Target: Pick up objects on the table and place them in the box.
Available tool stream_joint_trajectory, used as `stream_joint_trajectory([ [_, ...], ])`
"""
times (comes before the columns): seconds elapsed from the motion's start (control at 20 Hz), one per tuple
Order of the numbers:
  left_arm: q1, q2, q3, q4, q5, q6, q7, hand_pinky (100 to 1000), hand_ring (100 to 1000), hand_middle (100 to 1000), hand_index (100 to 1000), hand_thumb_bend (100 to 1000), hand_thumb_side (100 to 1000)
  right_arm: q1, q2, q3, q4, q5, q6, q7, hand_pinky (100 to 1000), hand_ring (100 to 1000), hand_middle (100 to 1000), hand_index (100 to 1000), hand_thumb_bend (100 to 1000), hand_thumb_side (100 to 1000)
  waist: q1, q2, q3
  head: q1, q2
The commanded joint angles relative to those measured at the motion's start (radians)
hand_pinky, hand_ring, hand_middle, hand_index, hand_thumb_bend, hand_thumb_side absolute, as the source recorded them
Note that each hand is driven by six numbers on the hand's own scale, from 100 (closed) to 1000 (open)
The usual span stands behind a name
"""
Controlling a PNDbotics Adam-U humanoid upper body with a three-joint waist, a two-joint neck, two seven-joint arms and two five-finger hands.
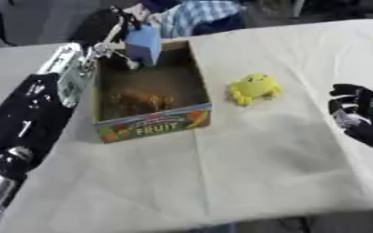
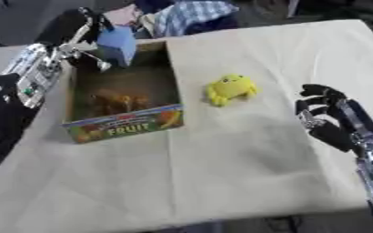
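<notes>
**Blue block over the fruit box: stock and hazards**

Item 1: pale blue, cube-shaped block. The robot's left hand is holding it above the far end of the box, fingers curled round its left side; the exact contact is blurred.

Item 2: open cardboard box with brown walls and a printed "FRUIT" front panel. It is sitting on the left part of the cream-coloured cloth-covered table. Something orange-brown is lying inside on the floor; what it is cannot be made out.

Item 3: small yellow soft toy, lying on the cloth just right of the box, apart from its wall, not yet collected.

Item 4: right hand, hanging over the table's right side with fingers partly curled, holding nothing.

Hazards, as judged: the block is hovering near the far wall, so a release there is risking a bounce off the rim and out. The left forearm is running along the box's left wall; a sideways drift is risking a nudge to the light box.
</notes>
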Motion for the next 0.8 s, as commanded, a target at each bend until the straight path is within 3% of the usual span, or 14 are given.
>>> stream_joint_trajectory([
  [0.05,-0.016,-0.009,0.005,0.018,-0.031,-0.012,-0.008,629,506,510,607,624,191,-0.017,-0.017,-0.004,-0.010,-0.003,-0.003,0.005,671,765,766,876,146,531,-0.006,-0.014,0.002,0.011,-0.002],
  [0.1,-0.013,-0.009,0.002,0.022,-0.034,-0.022,-0.027,660,560,578,684,740,281,-0.019,-0.020,-0.004,-0.011,-0.002,-0.003,0.006,672,766,766,876,147,530,-0.006,-0.014,0.003,0.014,-0.001],
  [0.15,-0.011,-0.007,0.000,0.020,-0.035,-0.032,-0.049,679,593,616,720,779,307,-0.022,-0.023,-0.004,-0.011,-0.001,-0.004,0.007,673,766,766,877,149,529,-0.007,-0.015,0.004,0.016,0.000],
  [0.2,-0.008,-0.003,-0.001,0.012,-0.032,-0.041,-0.073,737,676,716,784,882,374,-0.026,-0.029,-0.005,-0.011,0.001,-0.004,0.007,674,767,768,877,154,522,-0.008,-0.015,0.007,0.018,0.000],
  [0.3,0.005,0.013,-0.007,-0.025,-0.007,-0.054,-0.123,784,741,777,822,968,429,-0.040,-0.047,-0.005,-0.010,0.011,-0.006,0.008,677,770,770,879,165,510,-0.011,-0.018,0.014,0.018,0.001],
  [0.4,0.021,0.039,-0.016,-0.087,0.048,-0.061,-0.165,809,774,808,829,1000,493,-0.062,-0.076,-0.002,-0.007,0.020,-0.008,0.011,683,774,775,882,184,491,-0.016,-0.022,0.025,0.013,0.003],
  [0.6,0.074,0.130,-0.026,-0.287,0.220,-0.040,-0.203,815,777,819,826,1000,607,-0.130,-0.156,0.015,0.021,0.048,-0.017,0.026,693,781,783,886,219,463,-0.028,-0.031,0.057,-0.008,0.006],
  [0.8,0.166,0.235,0.000,-0.531,0.439,0.041,-0.167,764,665,709,776,809,670,-0.209,-0.239,0.051,0.098,0.058,-0.048,0.059,704,788,791,890,261,447,-0.036,-0.034,0.095,-0.034,0.004],
])
